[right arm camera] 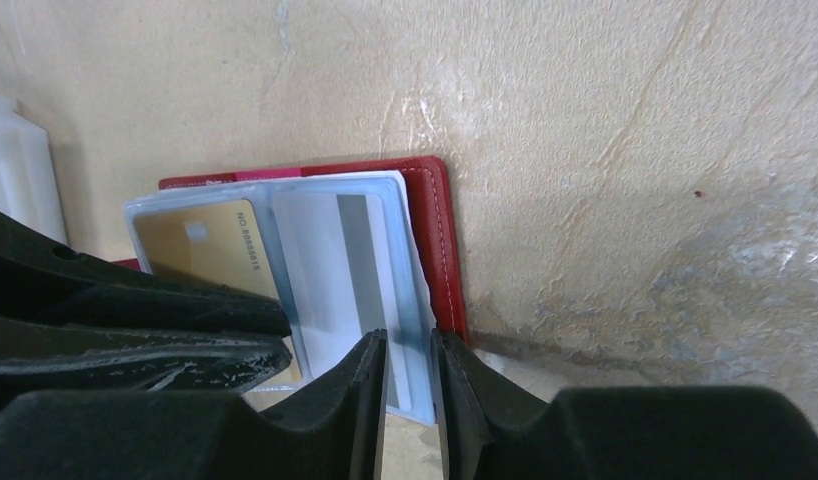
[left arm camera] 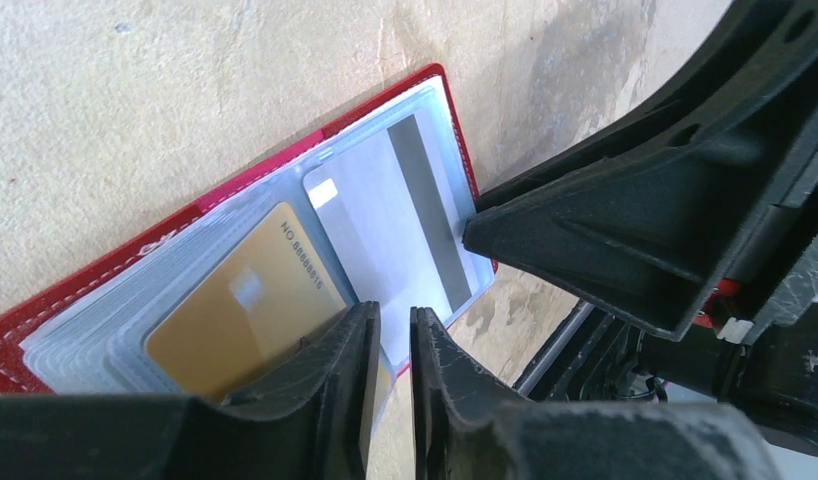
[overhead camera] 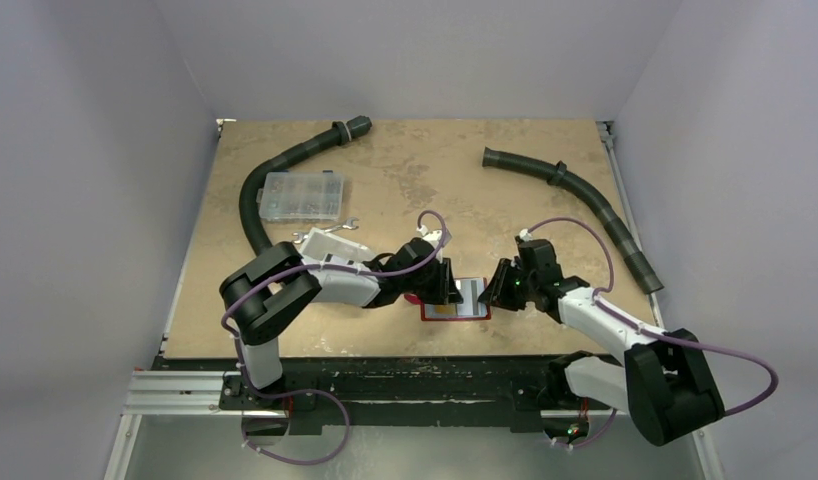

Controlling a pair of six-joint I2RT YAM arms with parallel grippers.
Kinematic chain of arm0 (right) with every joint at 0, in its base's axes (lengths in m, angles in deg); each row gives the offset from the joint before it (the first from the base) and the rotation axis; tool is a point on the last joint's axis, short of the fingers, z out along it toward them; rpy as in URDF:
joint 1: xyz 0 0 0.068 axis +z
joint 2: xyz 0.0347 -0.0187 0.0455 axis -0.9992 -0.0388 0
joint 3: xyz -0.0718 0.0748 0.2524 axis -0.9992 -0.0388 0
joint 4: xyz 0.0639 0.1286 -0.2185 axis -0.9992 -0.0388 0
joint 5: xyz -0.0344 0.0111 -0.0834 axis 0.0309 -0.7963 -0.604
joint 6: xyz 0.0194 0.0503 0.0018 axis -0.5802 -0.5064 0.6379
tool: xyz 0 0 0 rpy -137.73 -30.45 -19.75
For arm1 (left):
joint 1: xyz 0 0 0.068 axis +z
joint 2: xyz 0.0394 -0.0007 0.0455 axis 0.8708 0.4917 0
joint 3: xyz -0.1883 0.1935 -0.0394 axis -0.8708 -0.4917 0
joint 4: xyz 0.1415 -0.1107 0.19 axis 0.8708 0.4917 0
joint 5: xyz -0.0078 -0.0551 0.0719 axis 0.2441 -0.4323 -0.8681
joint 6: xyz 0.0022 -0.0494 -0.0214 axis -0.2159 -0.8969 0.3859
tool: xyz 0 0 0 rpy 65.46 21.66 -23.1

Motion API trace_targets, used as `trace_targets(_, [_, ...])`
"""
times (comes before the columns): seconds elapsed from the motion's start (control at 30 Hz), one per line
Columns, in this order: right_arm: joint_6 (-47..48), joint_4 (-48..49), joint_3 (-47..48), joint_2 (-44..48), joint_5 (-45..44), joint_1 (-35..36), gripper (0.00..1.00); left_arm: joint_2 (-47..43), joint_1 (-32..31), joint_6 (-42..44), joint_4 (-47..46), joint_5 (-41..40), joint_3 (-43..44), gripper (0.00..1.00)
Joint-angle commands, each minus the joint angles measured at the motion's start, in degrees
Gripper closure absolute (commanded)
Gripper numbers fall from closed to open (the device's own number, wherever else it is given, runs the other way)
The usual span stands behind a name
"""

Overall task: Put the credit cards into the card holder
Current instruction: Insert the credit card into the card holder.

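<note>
1. A mottled tan bench [overhead camera: 405, 180] stands between plain pale walls [overhead camera: 85, 150].
2. The red card holder [overhead camera: 455, 300] lies open near the bench's front edge. A gold card [left arm camera: 245, 310] and a white striped card [left arm camera: 385, 220] sit in its clear sleeves.
3. The left fingers [left arm camera: 335, 390] and right fingers [right arm camera: 485, 400], each slightly open, straddle the sleeves' edges from opposite sides and hide part of the holder from above.
4. Farther back are a clear compartment box [overhead camera: 302, 196], a white bin [overhead camera: 330, 245] and two black hoses [overhead camera: 285, 165].
</note>
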Motion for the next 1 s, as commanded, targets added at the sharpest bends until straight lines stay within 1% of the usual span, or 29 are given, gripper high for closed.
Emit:
trace_targets(0.0, [0.9,2.1,0.5,-0.5,1.3,0.3,0.69,-0.5,-0.2,1.5,3.2,-2.3,-0.6,0.72])
trace_targets(0.13, [1.0,2.2,1.0,-1.7,0.8,0.3,0.7,-1.5,-0.4,2.5,6.6,-5.6,-0.4,0.67])
trace_targets(0.3, [1.0,2.5,0.9,-1.7,0.9,0.3,0.7,1.0,-1.3,3.0,9.7,-6.9,1.7,0.61])
trace_targets(0.47, [1.0,2.3,0.8,-1.2,0.9,0.3,0.7,6.4,-2.5,2.3,19.2,-9.6,8.3,0.59])
trace_targets(0.57, [0.9,2.4,0.8,-1.2,0.8,0.3,0.7,8.3,-2.8,0.6,20.7,-11.1,9.6,0.58])
trace_targets(0.63, [0.8,2.7,0.5,-1.2,1.1,0.3,0.7,8.8,-3.0,0.5,19.9,-11.1,9.6,0.57])
trace_targets(0.67, [0.7,3.1,0.2,-1.3,1.4,0.3,0.7,8.8,-3.1,0.6,17.9,-10.8,9.2,0.57])
trace_targets(0.8, [0.5,3.5,-0.2,-1.7,1.8,0.3,0.71,6.1,-3.0,0.0,3.7,-2.8,5.6,0.57])
trace_targets(0.83, [0.5,3.3,-0.2,-1.4,1.7,0.3,0.71,5.1,-2.9,-0.5,1.3,-1.8,4.7,0.57])
trace_targets(0.9, [0.5,2.5,0.0,0.0,1.2,0.2,0.71,3.2,-2.8,-0.6,-1.2,-0.9,3.6,0.57])
trace_targets(0.97, [0.5,1.4,0.4,1.3,0.3,0.3,0.71,1.2,-2.7,-0.2,-0.3,-1.6,3.5,0.57])
